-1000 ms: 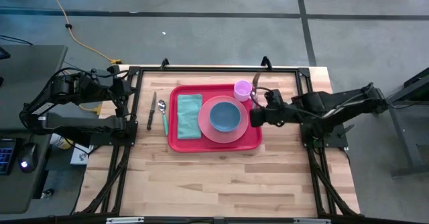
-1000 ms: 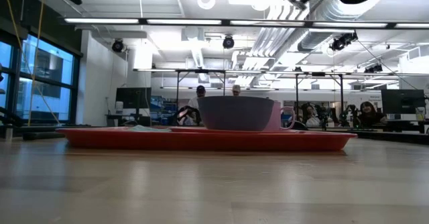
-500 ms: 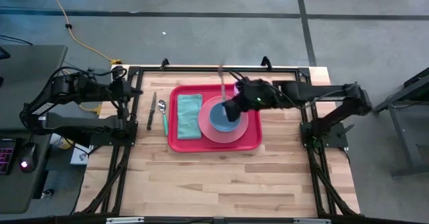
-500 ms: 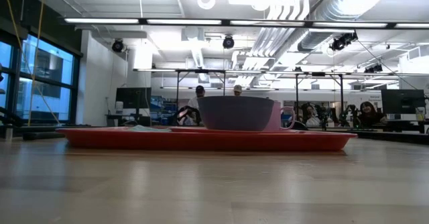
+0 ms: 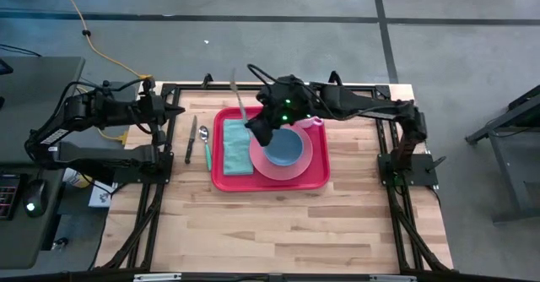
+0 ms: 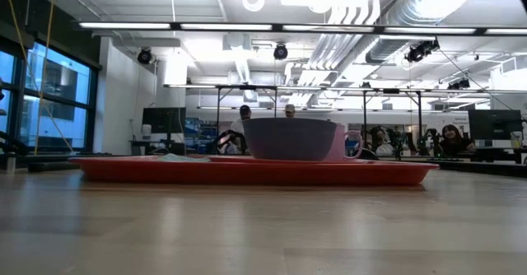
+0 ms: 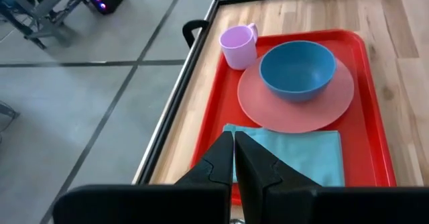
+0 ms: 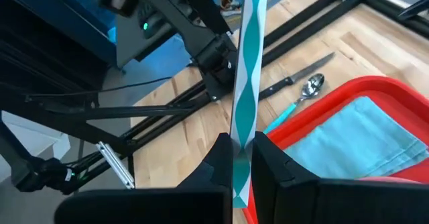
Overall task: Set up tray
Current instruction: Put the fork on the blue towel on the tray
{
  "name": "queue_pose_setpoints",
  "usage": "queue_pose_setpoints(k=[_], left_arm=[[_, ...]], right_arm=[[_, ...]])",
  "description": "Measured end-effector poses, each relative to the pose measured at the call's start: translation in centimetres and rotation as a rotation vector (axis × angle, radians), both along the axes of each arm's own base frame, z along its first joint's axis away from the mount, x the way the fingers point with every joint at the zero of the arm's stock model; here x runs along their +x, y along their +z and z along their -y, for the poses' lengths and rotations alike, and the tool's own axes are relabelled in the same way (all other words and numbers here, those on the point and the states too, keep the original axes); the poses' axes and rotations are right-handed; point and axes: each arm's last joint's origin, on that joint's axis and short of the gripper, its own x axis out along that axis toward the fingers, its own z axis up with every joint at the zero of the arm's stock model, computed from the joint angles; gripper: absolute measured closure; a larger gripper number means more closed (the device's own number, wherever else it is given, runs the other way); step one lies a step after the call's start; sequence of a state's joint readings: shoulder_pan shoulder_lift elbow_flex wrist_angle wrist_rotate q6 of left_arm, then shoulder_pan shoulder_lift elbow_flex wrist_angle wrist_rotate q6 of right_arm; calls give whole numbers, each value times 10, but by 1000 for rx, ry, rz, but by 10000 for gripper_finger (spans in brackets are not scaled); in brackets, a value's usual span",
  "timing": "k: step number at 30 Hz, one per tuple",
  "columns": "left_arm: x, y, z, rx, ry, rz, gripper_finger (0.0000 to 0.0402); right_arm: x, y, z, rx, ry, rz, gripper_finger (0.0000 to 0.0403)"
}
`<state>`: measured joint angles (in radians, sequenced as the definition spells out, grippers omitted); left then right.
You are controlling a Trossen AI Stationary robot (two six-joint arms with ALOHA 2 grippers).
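Right gripper (image 8: pixel 242 158) is up above the tray (image 5: pixel 221 181), fingers pinched on a teal-handled utensil (image 8: pixel 247 83) whose handle stands up between them; its working end is in sight in the high view and looks like a fork's head. Just under and beyond those fingers the tray's near corner holds a teal napkin (image 8: pixel 358 138). Past the tray edge a spoon (image 8: pixel 310 88) and a knife (image 8: pixel 298 77) lie on the bare table (image 8: pixel 201 127), side by side, off the tray. In the high view the gripper hangs over the seam between the napkin and the plate (image 5: pixel 297 167). Left gripper (image 7: pixel 233 158) waits at the table's left edge with its fingers pressed together, nothing between them. Ahead of them, in order: the napkin, then the pink plate with a blue bowl (image 7: pixel 297 69) on it, then a pink cup (image 7: pixel 238 46) in the tray's far corner, touching or just beside the plate rim. Progress, as a judgement: well along. Tray is centred on the table, with napkin, plate, bowl and cup on it. Left to do: set down the held utensil, probably on or beside the napkin, then likely the spoon and knife.
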<state>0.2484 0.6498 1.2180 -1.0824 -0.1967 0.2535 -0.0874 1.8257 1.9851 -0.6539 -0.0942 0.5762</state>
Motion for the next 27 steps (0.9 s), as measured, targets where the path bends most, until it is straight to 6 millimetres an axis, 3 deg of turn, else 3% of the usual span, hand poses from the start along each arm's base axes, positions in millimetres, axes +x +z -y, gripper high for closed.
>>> queue_pose_setpoints(k=[7, 13, 20, 27], left_arm=[[1, 2, 0, 2, -1, 31, 355], [2, 3, 0, 4, -2, 40, 355], [2, 3, 0, 3, -2, 40, 355], [2, 3, 0, -11, 6, 46, 355]], right_arm=[[31, -19, 18, 51, 11, -44, 397], [58, -54, 27, 108, 0, -115, 397], [88, -92, 20, 135, 9, -134, 397], [105, -133, 17, 145, -9, -217, 397]])
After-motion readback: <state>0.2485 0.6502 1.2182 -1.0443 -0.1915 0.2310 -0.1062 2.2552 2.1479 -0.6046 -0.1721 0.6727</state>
